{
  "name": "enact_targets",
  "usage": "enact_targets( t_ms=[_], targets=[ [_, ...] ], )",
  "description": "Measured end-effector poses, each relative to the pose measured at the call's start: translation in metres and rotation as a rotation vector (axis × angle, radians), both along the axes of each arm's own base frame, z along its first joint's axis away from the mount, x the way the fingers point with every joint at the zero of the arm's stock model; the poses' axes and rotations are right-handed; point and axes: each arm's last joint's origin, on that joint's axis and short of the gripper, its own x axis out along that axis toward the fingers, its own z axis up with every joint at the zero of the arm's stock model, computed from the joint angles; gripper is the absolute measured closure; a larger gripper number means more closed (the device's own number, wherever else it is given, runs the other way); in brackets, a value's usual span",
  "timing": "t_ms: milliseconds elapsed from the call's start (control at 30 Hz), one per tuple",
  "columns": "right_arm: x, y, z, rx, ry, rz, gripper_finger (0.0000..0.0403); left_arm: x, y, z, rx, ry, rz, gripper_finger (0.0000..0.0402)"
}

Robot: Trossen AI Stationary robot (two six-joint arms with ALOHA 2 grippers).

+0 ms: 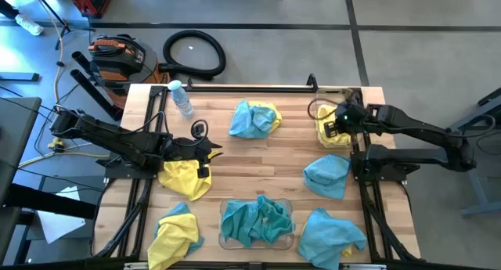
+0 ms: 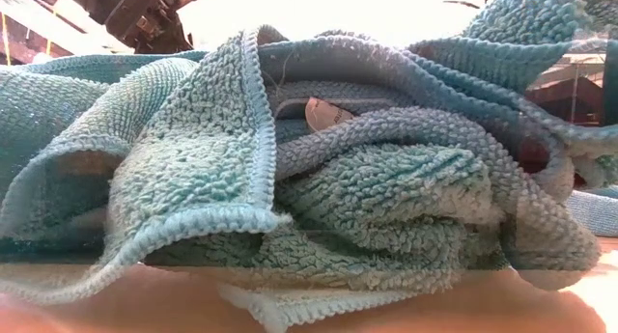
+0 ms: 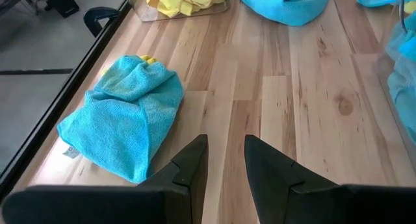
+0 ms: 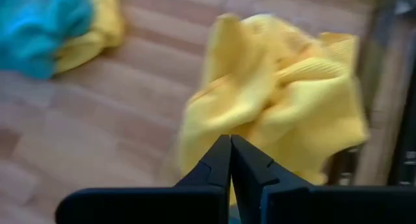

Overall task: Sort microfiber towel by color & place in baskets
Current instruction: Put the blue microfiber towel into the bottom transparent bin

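Landmark for all placings: the clear basket [image 1: 256,240] of teal towels [image 1: 257,219] at the middle of the worktop's [image 1: 266,156] near edge.

Right hand [image 1: 338,118]: at the far-right corner of the worktop, well away from the landmark basket, over the second clear basket [image 1: 333,134], which holds yellow towels [image 1: 328,132]. In its wrist view the two fingers [image 4: 220,160] are pressed together, tip to tip, nothing between them; crumpled yellow cloth [image 4: 286,100] lies just beyond the tips.

Left hand [image 1: 205,149]: far-left of the landmark basket, above the bare boards. Fingers [image 3: 192,165] stand slightly parted, gripping nothing. A yellow towel [image 1: 185,178] lies spread on the worktop just under and beside this arm's wrist.

Loose towels:
- teal-with-yellow bundle [image 1: 254,118], directly beyond the landmark basket, near the far edge; also seen from the left wrist [image 3: 123,117].
- teal towel [image 1: 326,175], right of the landmark and a little beyond it.
- teal towel [image 1: 331,236], just right of the landmark basket at the near edge.
- yellow-and-teal pile [image 1: 174,235], left of the landmark basket at the near edge.

Low view is filled by the teal towels [image 2: 319,169] heaped in the landmark basket.

A clear water bottle [image 1: 181,97] stands at the far-left corner.
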Motion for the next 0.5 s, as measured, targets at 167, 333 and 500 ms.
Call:
enact_targets(
  t_ms=[167, 333, 500],
  targets=[
    [0.011, 0.023, -0.001, 0.036, -0.042, 0.074, 0.0398, 0.000, 0.000, 0.000, -0.027, -0.009, 0.017, 0.0314],
    [0.022, 0.052, -0.004, 0.114, -0.079, 0.141, 0.0401, 0.000, 0.000, 0.000, -0.028, -0.009, 0.017, 0.0314],
    [0.028, 0.087, -0.011, 0.210, -0.082, 0.173, 0.0402, 0.000, 0.000, 0.000, -0.027, -0.009, 0.017, 0.0314]
  ],
)
